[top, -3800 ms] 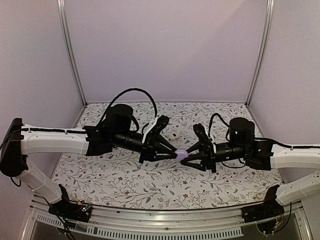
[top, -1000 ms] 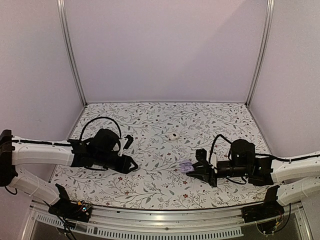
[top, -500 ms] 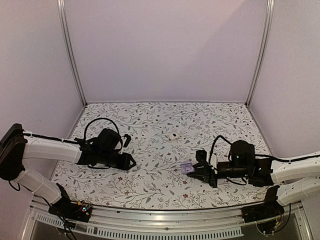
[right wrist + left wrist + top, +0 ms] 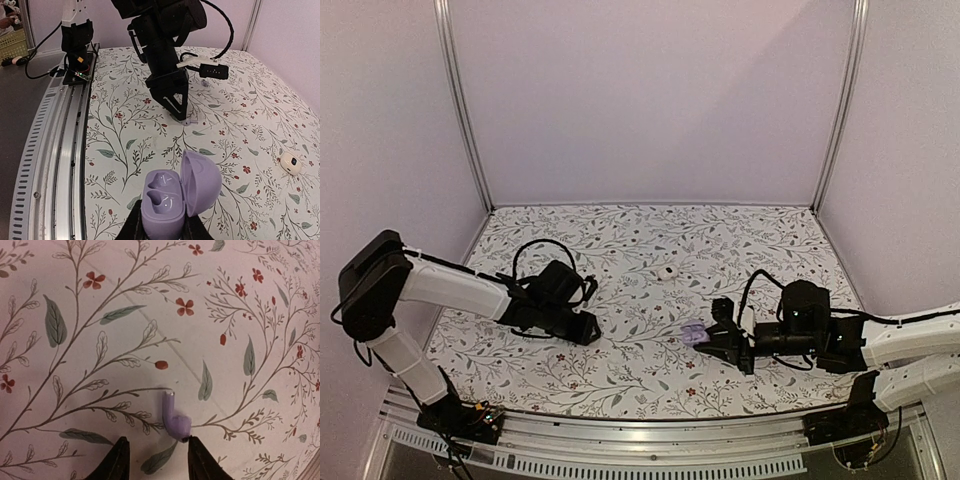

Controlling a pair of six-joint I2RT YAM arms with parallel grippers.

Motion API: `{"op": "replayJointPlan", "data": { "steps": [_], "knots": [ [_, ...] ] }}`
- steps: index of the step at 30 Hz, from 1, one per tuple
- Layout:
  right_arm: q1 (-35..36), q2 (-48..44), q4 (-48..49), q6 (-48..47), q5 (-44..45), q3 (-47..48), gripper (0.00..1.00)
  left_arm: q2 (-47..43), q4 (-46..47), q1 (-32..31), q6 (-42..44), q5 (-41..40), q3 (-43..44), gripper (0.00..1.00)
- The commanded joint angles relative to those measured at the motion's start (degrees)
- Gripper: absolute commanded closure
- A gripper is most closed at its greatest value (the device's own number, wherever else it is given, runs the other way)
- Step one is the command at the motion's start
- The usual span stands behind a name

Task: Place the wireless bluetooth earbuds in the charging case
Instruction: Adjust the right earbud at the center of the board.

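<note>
Purple earbud point(image 4: 173, 416) outside open charging case point(image 4: 172, 202)

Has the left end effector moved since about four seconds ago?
Yes. The left end effector has gone left and lower in the top view, away from the white case.

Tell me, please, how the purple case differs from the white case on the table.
The purple case is lilac, the white case off-white with a dark mark. The purple case has its lid swung open; the white case looks shut. The purple case is held in the right gripper; the white case lies free on the table. Both are small and rounded.
</note>
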Motion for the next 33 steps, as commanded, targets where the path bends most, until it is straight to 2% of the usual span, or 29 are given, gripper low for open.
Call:
{"op": "replayJointPlan", "data": {
  "steps": [1, 12, 16, 21, 33],
  "knots": [
    [0.15, -0.36, 1.73, 0.64, 1.18, -0.62, 1.00, 2.74, -1.82, -1.93, 1.63, -3.35, 2.12, 0.61],
    [0.15, -0.91, 1.72, 0.82, 1.90, -0.80, 1.00, 3.70, -5.51, -0.47, 1.35, -10.13, 4.33, 0.67],
    [0.15, -1.06, 1.72, 0.88, 2.08, -0.87, 1.00, 3.11, -5.03, 1.19, 1.72, -9.05, 4.38, 0.64],
    [0.15, -1.18, 1.73, 1.01, 2.13, -0.88, 1.00, 3.12, -5.40, 2.25, 2.82, -8.62, 5.95, 0.54],
    [0.15, -2.06, 1.47, 1.17, 2.91, -1.06, 1.00, -0.33, -4.73, 8.53, 4.02, -7.39, 4.23, 0.57]
  ]
}}
